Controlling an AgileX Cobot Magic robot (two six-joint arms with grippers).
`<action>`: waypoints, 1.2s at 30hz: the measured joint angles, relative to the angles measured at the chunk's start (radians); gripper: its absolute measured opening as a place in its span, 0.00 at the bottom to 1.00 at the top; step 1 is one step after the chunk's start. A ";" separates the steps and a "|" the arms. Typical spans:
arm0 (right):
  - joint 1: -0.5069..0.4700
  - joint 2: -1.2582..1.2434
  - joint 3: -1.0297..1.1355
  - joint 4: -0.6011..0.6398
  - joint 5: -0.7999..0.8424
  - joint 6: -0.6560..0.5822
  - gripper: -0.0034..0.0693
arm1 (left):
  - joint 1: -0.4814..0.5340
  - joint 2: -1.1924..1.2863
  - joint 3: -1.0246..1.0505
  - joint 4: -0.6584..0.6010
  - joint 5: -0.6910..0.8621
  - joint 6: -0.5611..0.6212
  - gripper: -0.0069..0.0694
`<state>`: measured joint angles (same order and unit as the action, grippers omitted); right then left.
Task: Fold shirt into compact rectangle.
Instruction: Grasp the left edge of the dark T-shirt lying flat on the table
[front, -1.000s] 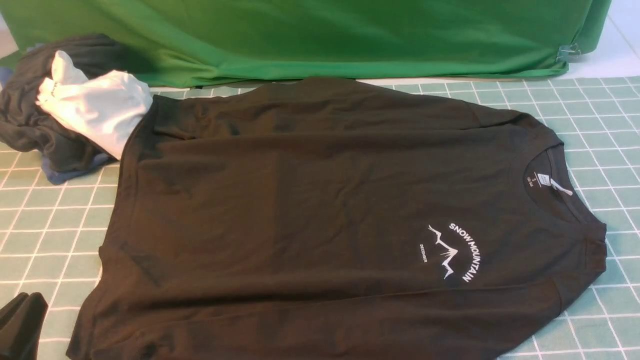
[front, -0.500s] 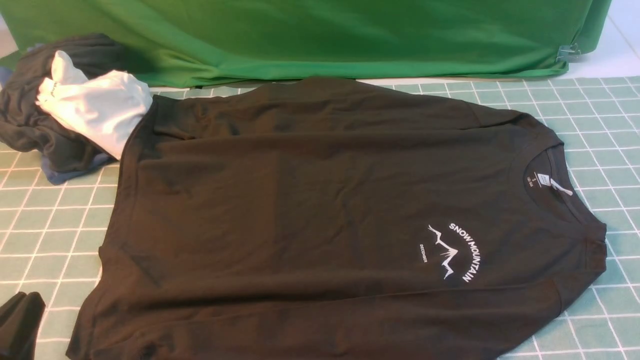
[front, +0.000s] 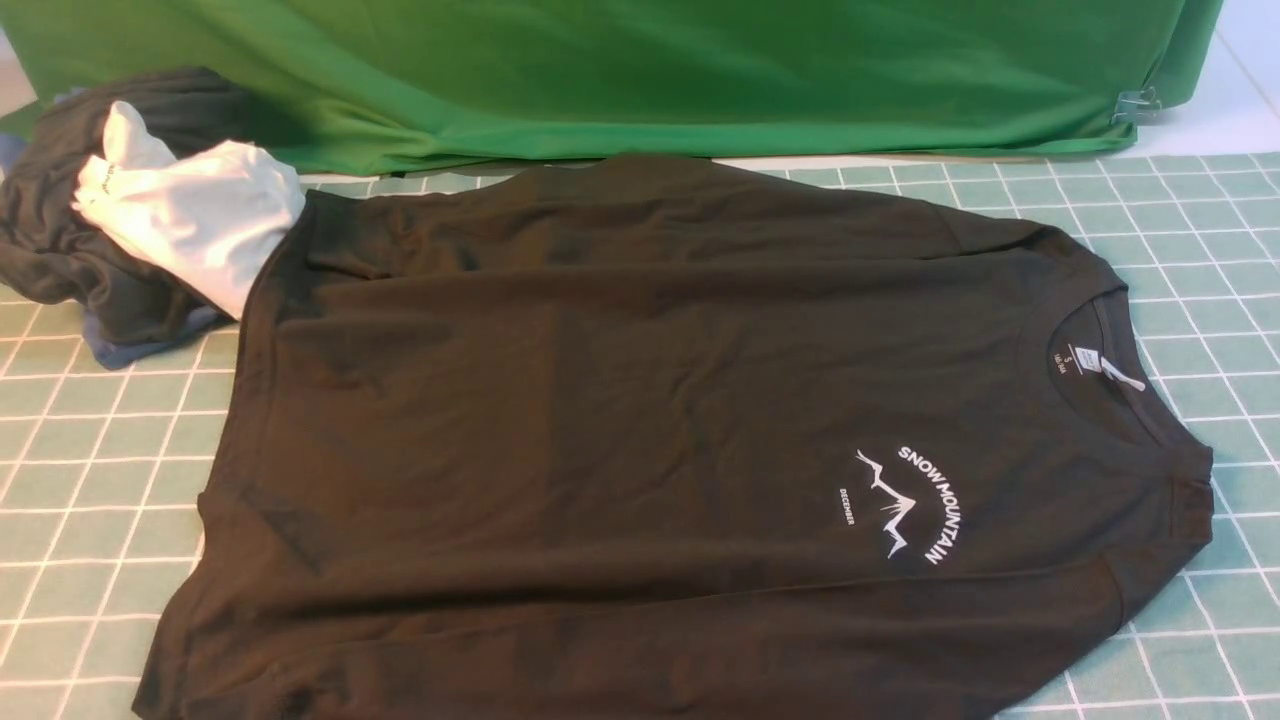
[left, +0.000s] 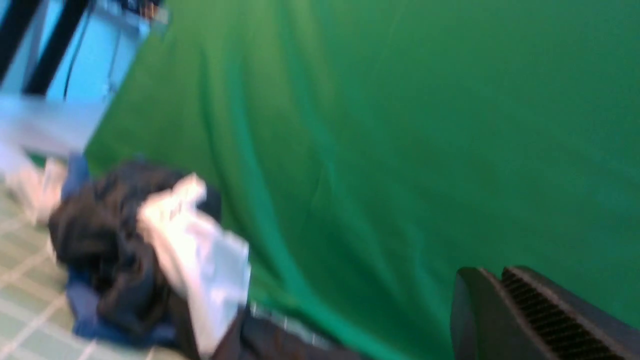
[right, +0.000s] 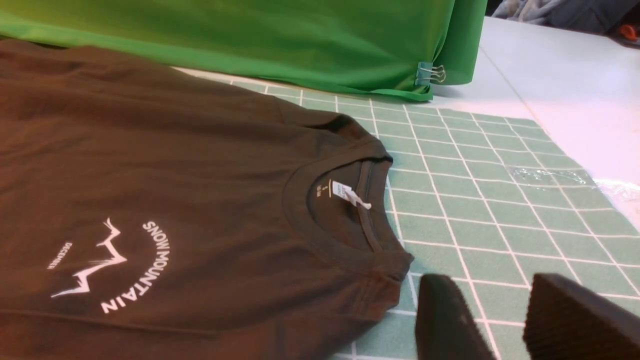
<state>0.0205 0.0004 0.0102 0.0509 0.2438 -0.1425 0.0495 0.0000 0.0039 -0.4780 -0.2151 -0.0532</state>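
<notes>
Lying flat, dark shirt (front: 640, 420) w/ white print; L gripper (left: 495, 276) together, R gripper (right: 491, 286) apart.

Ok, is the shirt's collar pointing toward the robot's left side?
No, the shirt lies with its collar at the right end, beside the mountain print.

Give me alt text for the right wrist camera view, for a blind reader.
A dark brown shirt lies flat on a green grid mat, collar and white mountain print facing up. The right end effector hovers open beside the collar, holding nothing; a green backdrop cloth hangs behind.
</notes>
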 joint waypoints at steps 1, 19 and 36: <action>0.000 0.000 0.000 0.000 -0.001 0.000 0.38 | 0.000 0.000 0.000 0.000 -0.018 0.000 0.11; 0.000 0.000 0.001 0.204 -0.395 0.314 0.38 | 0.000 0.163 -0.374 0.221 0.067 -0.194 0.11; 0.078 0.064 -0.263 0.217 -0.189 0.422 0.10 | -0.012 1.051 -0.689 0.260 1.206 0.063 0.10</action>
<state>0.0982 0.0647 -0.2527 0.2683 0.0547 0.2797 0.0376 1.0513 -0.6854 -0.2181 0.9908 0.0095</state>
